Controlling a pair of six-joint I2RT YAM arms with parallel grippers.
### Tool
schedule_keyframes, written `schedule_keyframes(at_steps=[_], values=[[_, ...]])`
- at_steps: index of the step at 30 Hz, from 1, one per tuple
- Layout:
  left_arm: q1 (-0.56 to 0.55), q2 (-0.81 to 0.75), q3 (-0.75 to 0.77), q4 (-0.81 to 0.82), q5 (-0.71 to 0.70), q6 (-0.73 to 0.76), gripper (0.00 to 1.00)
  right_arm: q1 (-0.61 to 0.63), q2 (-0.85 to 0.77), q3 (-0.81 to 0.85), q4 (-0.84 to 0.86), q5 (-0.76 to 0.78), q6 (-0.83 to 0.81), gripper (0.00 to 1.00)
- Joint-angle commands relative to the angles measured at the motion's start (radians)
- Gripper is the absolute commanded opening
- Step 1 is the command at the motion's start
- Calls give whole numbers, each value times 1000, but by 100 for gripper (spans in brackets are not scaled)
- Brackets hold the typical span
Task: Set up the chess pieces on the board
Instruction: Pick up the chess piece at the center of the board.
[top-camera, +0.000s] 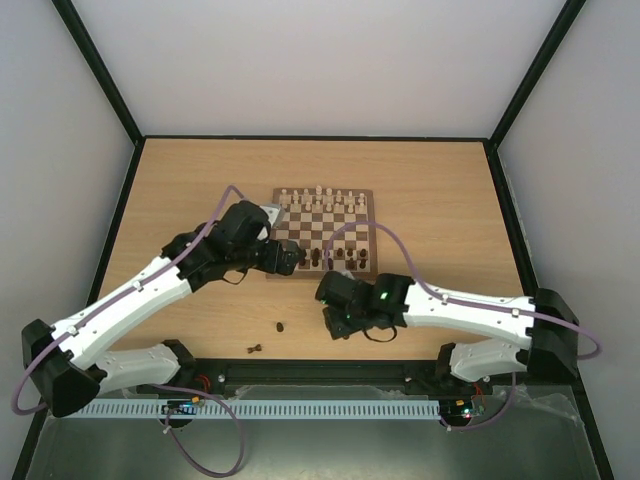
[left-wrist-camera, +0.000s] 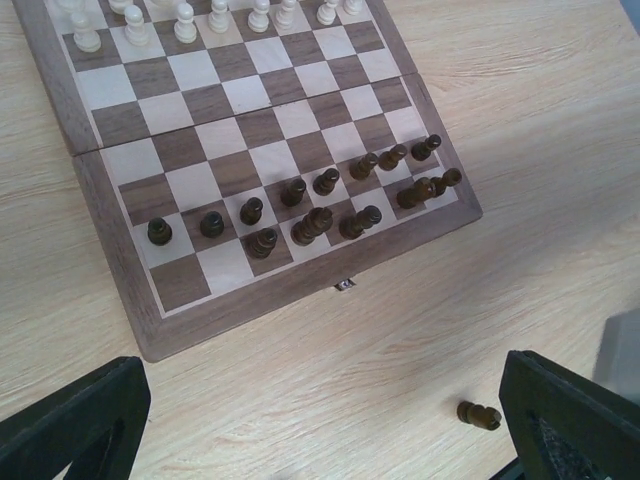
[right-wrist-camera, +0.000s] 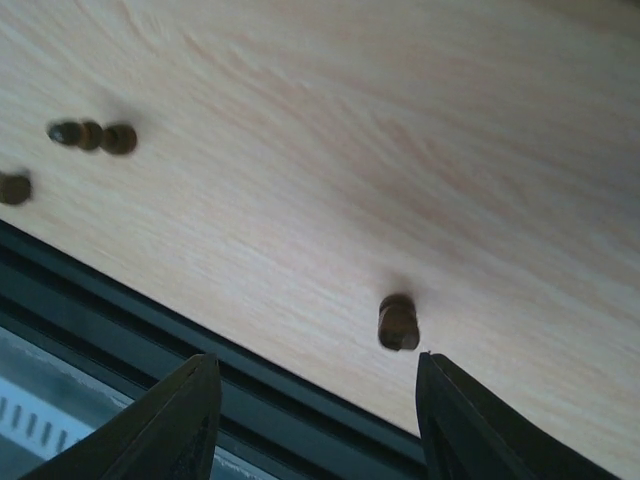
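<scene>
The board (top-camera: 371, 232) lies mid-table, with pale cream pieces (top-camera: 320, 197) along its far rows and dark pieces (top-camera: 338, 256) on its near rows. The left wrist view shows the board (left-wrist-camera: 118, 328), cream pieces (left-wrist-camera: 183, 24) and dark pieces (left-wrist-camera: 310, 226), some of them leaning or lying. My left gripper (top-camera: 293, 258) is open and empty at the board's near-left corner. One loose dark piece (left-wrist-camera: 479, 415) lies on the table by its right finger (left-wrist-camera: 570, 420). My right gripper (top-camera: 331, 303) is open and empty, low over the table. A dark piece (right-wrist-camera: 398, 322) lies just ahead of its right finger (right-wrist-camera: 500, 425).
More loose dark pieces lie on the tabletop near the front edge (top-camera: 280, 326) (top-camera: 255, 349); they also show in the right wrist view (right-wrist-camera: 92, 135) (right-wrist-camera: 14, 188). A black rail (right-wrist-camera: 250, 390) runs along the table's near edge. Black frame posts and white walls enclose the table.
</scene>
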Motion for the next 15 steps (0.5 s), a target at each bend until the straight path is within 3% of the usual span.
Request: schedule_keyframes(at_steps=[1,5,12,15], values=[[-3,-35,-28,35,16,12,99,82,75,8,-105,83,177,55],[-3,-58,-46,54,39,21,99,116,108,2,-128,113,274,54],[7,-62,-64,73,79,49,99,121,140,-30,-102,119,341,39],[17,-56,-62,74,95,65,99,121,158,-46,-88,115,357,39]])
